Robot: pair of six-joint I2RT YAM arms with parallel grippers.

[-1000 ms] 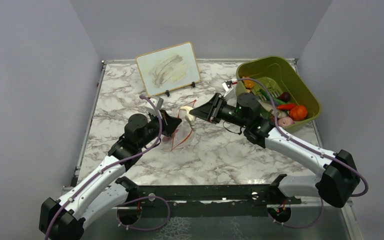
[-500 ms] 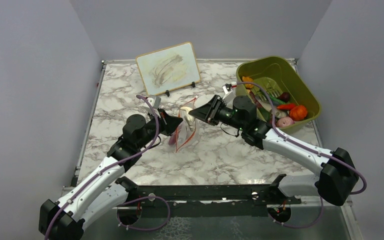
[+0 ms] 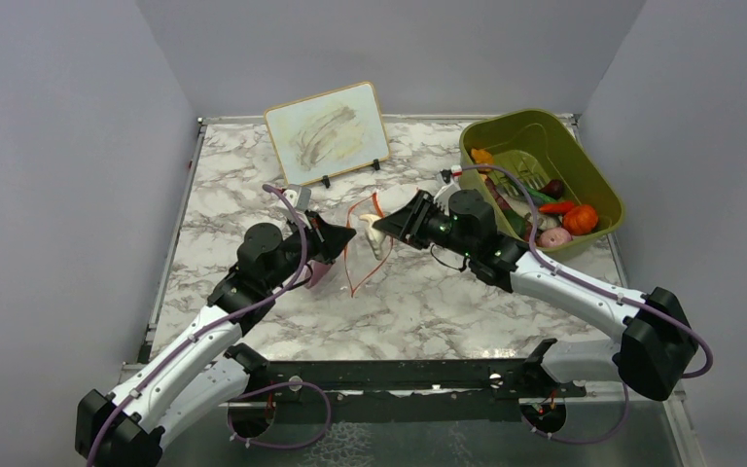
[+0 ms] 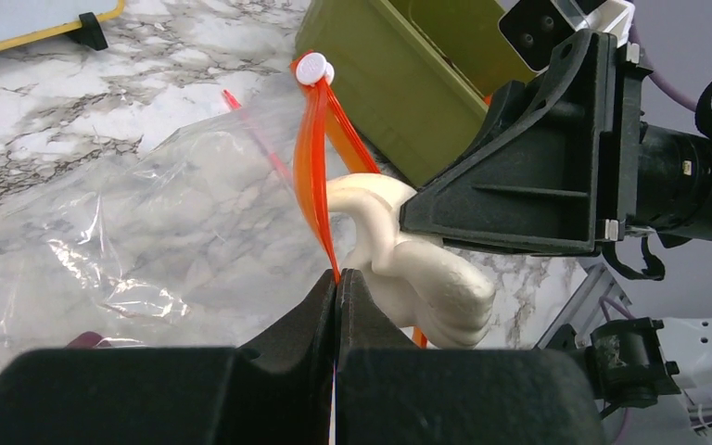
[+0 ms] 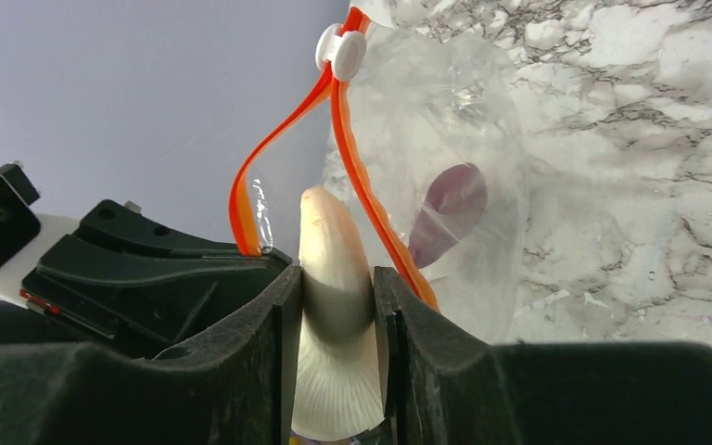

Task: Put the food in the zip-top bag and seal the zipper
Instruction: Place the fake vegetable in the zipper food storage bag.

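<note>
Zip-top bag (image 4: 148,222) hangs mid-table between the two arms. You've got its near lip pinched in the left gripper (image 4: 336,287), jaws fully closed on the zipper (image 4: 311,167). Right gripper (image 5: 336,276) is clamped narrow on a pale food piece (image 5: 334,241).

What's changed: vs 1 s ago the R arm has come down a bit. Half a sec ago the bag looked bunched, mouth hard to read. Now the red-orange strip stands out as an open loop in the top view. Right wrist cam shows the pale tip sitting between the two zipper halves, so you're prob at the mouth, insertion just starting. A purple piece (image 5: 450,209) is already inside. More food, incl. the orange ball (image 3: 580,218), sits in the green bin (image 3: 593,175), so you're early in the task. Sealing is a long way off.

Orientation: pale piece's long axis runs across the R fingers, tip leading toward the L arm and the bag opening. It curves a bit, per left wrist cam. Zipper's long axis stands roughly upright, white slider (image 4: 313,67) at the top end, your pinch lower down. Bag body trails down toward the table (image 3: 428,302), on the L arm's side.
</note>
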